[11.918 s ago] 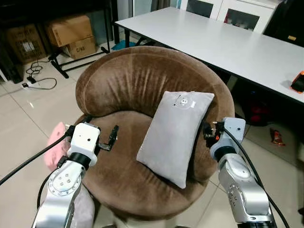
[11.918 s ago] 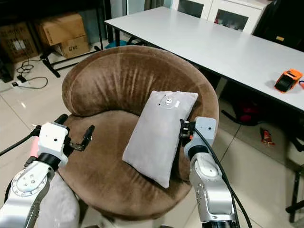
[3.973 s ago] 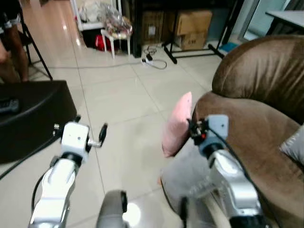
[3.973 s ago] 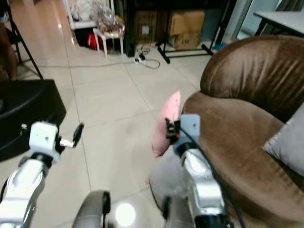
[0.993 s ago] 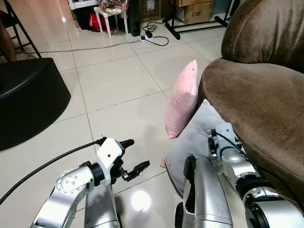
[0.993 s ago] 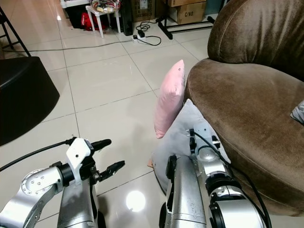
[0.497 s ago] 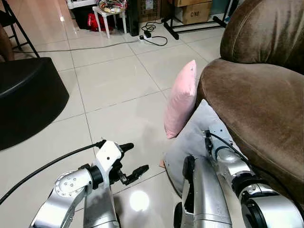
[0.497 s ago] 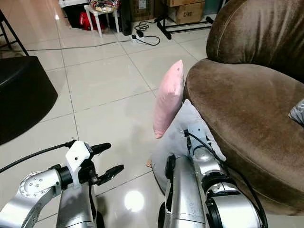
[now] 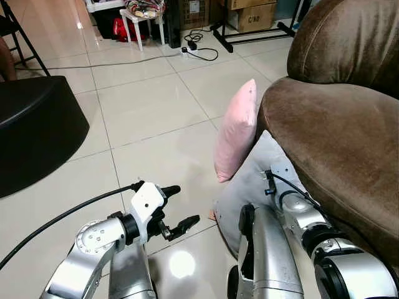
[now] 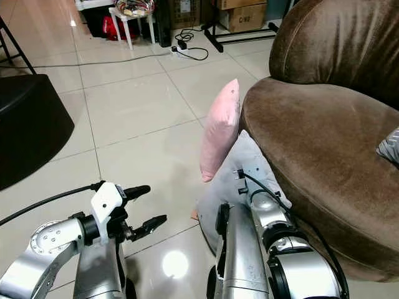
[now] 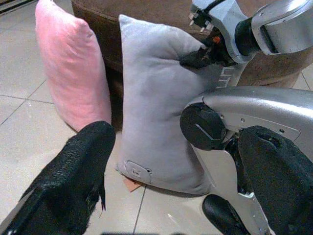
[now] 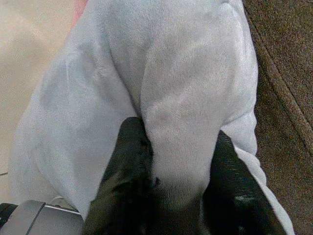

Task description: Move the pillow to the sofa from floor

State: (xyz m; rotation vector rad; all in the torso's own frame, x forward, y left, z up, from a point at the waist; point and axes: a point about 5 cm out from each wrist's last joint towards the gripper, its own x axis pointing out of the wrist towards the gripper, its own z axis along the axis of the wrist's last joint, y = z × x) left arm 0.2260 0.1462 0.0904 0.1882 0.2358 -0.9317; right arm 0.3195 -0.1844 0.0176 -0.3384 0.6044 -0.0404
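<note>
Tiled floor [image 9: 149,112] beside the sofa [image 9: 336,137]; grey pillow [image 11: 156,112] leans there, right gripper [image 12: 168,161] pinching a fold; left gripper [image 9: 174,208] hovers open; firm the pinch before lifting.

Grey pillow [image 12: 161,98]: soft matt fleece-like cloth, fine nap. Pink pillow [image 9: 235,131]: same matt plush fabric. Sofa [image 9: 336,124]: brown velvety upholstery, slight sheen. Floor [image 9: 149,118]: glossy pale tile, reflecting light. Arm shells: brushed silver metal. Right pincer [image 12: 171,161] fingers: matt black, pressed into grey cloth.

Tiled floor [image 9: 149,118] under grey pillow [image 11: 161,112] (beside pink pillow [image 9: 235,131])
</note>
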